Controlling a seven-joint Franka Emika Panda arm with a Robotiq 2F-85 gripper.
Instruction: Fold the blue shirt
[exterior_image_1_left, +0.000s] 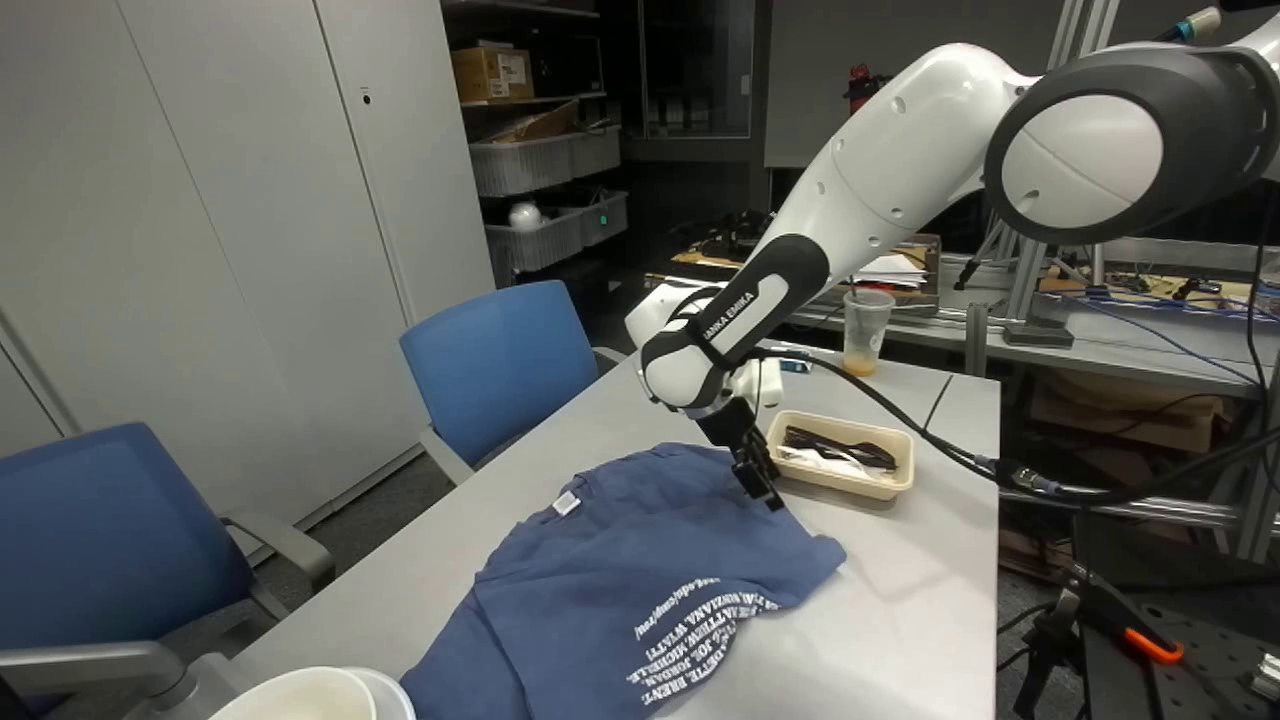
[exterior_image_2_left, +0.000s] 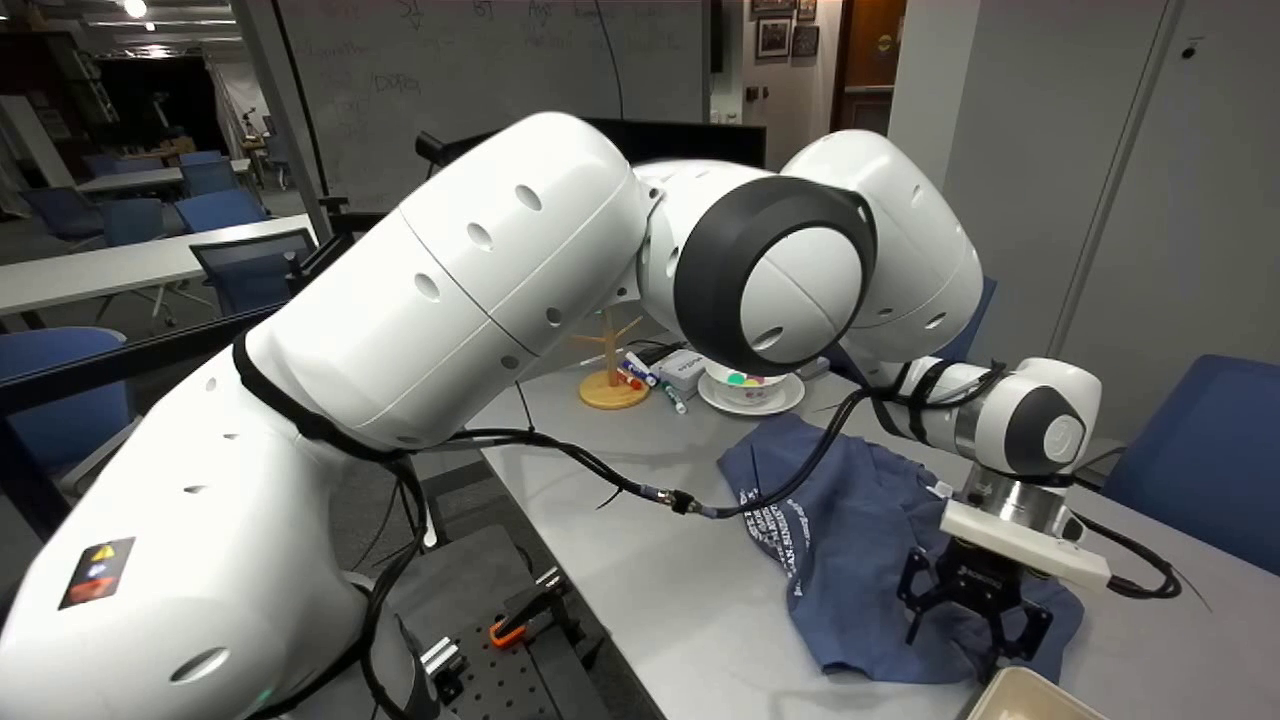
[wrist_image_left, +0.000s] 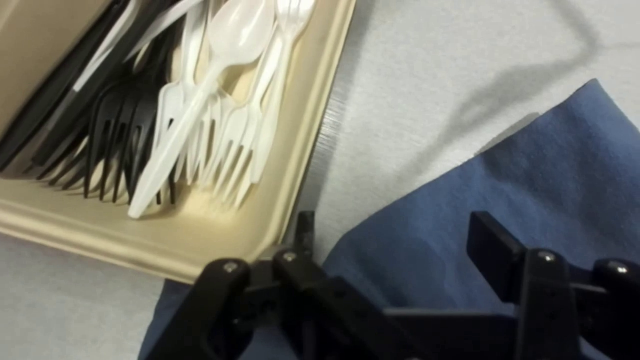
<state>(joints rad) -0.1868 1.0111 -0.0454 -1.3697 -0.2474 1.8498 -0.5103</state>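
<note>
The blue shirt (exterior_image_1_left: 610, 570) lies spread and rumpled on the table, with white lettering towards one edge and a white tag at its collar. It also shows in an exterior view (exterior_image_2_left: 850, 560), partly hidden behind the arm and cable. My gripper (exterior_image_1_left: 766, 490) is over the shirt's end beside the tray. In an exterior view the gripper (exterior_image_2_left: 950, 652) has its fingers spread apart. In the wrist view the gripper (wrist_image_left: 394, 220) is open and empty, with a shirt edge (wrist_image_left: 450, 215) below and between the fingers. One finger is close to the tray corner. Whether the fingertips touch the cloth is unclear.
A beige tray (exterior_image_1_left: 848, 487) of plastic cutlery stands right beside the shirt; its wall (wrist_image_left: 280, 200) is close to one finger. A plastic cup (exterior_image_1_left: 866, 335), a bowl on a saucer (exterior_image_2_left: 745, 392) and a wooden stand (exterior_image_2_left: 612, 390) are on the table. Blue chairs (exterior_image_1_left: 500, 360) line one side.
</note>
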